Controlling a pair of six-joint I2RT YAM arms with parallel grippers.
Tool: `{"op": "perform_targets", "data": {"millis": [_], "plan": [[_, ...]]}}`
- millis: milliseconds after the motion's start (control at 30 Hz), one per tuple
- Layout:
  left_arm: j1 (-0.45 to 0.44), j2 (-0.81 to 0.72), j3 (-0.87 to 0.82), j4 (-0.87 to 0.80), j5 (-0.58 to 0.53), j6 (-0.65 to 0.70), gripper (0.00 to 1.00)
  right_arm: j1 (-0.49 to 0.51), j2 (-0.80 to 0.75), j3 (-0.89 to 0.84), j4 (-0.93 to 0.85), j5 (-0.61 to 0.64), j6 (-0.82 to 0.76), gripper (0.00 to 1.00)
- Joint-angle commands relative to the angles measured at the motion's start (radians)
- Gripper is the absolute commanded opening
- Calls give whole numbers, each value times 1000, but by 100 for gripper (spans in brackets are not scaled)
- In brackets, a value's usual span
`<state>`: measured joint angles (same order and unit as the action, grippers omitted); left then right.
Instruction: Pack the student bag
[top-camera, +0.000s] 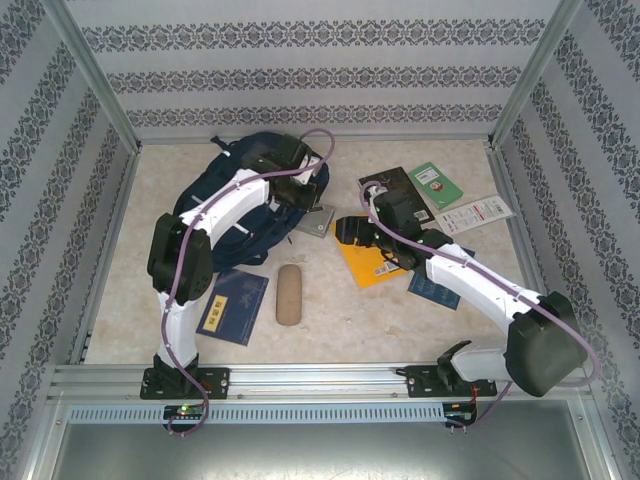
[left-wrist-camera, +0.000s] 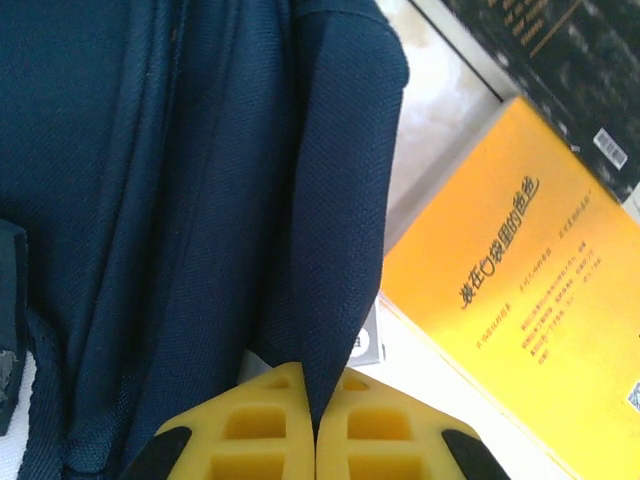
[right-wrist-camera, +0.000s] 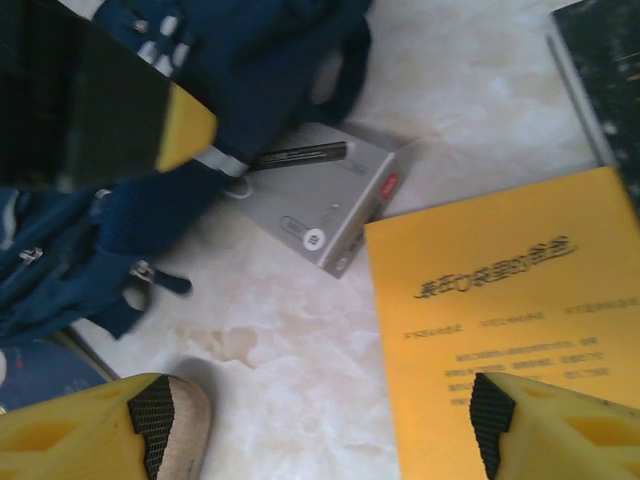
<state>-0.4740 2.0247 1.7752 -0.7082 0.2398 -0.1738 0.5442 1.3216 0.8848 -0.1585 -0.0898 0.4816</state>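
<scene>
Two arms reach out over the pale marbled table (top-camera: 350, 330). The student bag (top-camera: 252, 148), navy fabric, lies slumped at the far left of the tabletop. The left gripper (left-wrist-camera: 316, 415) has its yellow fingers pressed together on a fold of the bag's cloth. The right gripper (right-wrist-camera: 325, 425) hangs with its jaws spread and nothing between them, above the far edge of a yellow book (right-wrist-camera: 510, 290). A flat grey box (right-wrist-camera: 320, 200) lies between bag and yellow book, one corner tucked under the bag's edge. A tan oblong pouch (top-camera: 289, 294) and a blue book (top-camera: 234, 305) lie nearer the left arm's base. A green book (top-camera: 437, 186) and a dark book (top-camera: 395, 185) lie at the far right.
</scene>
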Motion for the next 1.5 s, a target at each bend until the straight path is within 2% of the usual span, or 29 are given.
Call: {"op": "perform_targets", "data": {"millis": [0, 33, 67, 167, 300, 467, 567, 667, 867, 1000, 1200, 1400, 1467], "plan": [[-8, -27, -8, 75, 0, -76, 19, 13, 33, -14, 68, -69, -10, 77], [-8, -39, -18, 72, -24, -88, 31, 13, 45, -9, 68, -73, -2, 76], [-8, -53, -25, 68, -46, -96, 39, 13, 53, -2, 72, -74, 6, 76], [-9, -125, -74, 69, -128, -132, 46, 10, 92, 18, 89, -93, 50, 74], [-8, -266, -238, 124, -234, -222, 46, 10, 171, 80, 104, -155, 125, 69], [-12, -417, -509, 202, -286, -333, 46, 10, 294, 176, 119, -218, 236, 57], [-14, -489, -649, 218, -313, -399, 45, 9, 370, 231, 101, -220, 288, 59], [-19, -549, -766, 254, -289, -473, 44, 8, 442, 279, 87, -217, 330, 59], [-41, -631, -940, 312, -290, -600, 41, 7, 570, 406, 52, -221, 366, 59], [-41, -603, -968, 332, -323, -596, 36, 7, 631, 473, 33, -226, 391, 52], [-31, -490, -893, 307, -415, -493, 32, 3, 672, 507, 23, -242, 422, 36], [48, -353, -824, 358, -422, -409, 29, -12, 661, 503, 23, -231, 426, 2], [66, -307, -790, 369, -409, -378, 29, -16, 653, 501, 21, -228, 426, 0]]}}
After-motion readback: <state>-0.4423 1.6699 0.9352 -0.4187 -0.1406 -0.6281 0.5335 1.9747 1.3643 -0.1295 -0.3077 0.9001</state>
